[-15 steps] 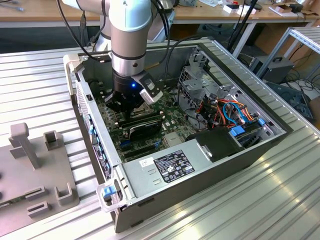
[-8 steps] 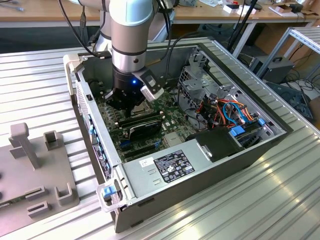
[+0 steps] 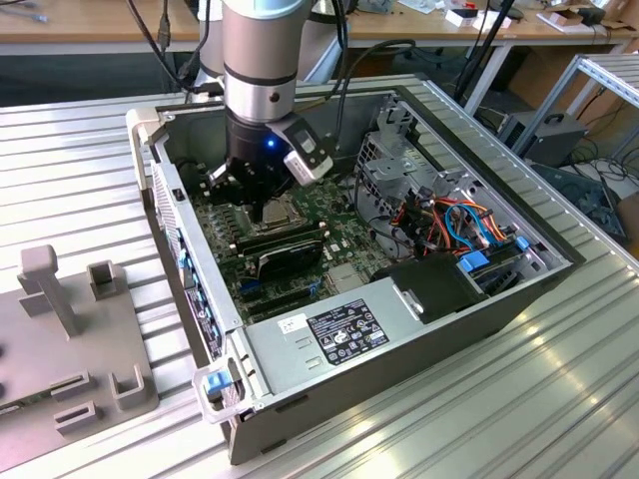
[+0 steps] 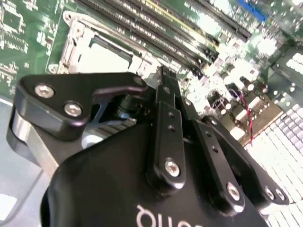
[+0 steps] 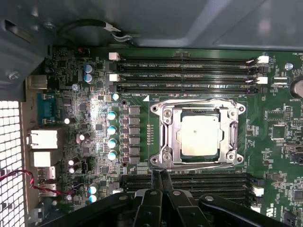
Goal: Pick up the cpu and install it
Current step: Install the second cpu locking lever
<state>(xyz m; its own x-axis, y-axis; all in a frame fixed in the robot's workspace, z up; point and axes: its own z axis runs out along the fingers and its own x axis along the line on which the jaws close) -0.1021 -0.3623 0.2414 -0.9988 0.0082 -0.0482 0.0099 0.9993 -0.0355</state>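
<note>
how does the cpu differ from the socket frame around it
The cpu is a plain, pale, flat silver square; the socket frame is a larger shiny metal surround with screws at its corners. The cpu lies inside, the socket frame encloses it. Both sit flat on the green motherboard, near the gripper.

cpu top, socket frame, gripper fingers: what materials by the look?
The cpu top looks like dull silver-grey metal with a matte finish, evenly pale and free of glare. The socket frame around it looks like bright stamped steel, judging by its shiny edges and screw heads. The gripper fingers look like black anodised metal or hard plastic, with bolted links.
</note>
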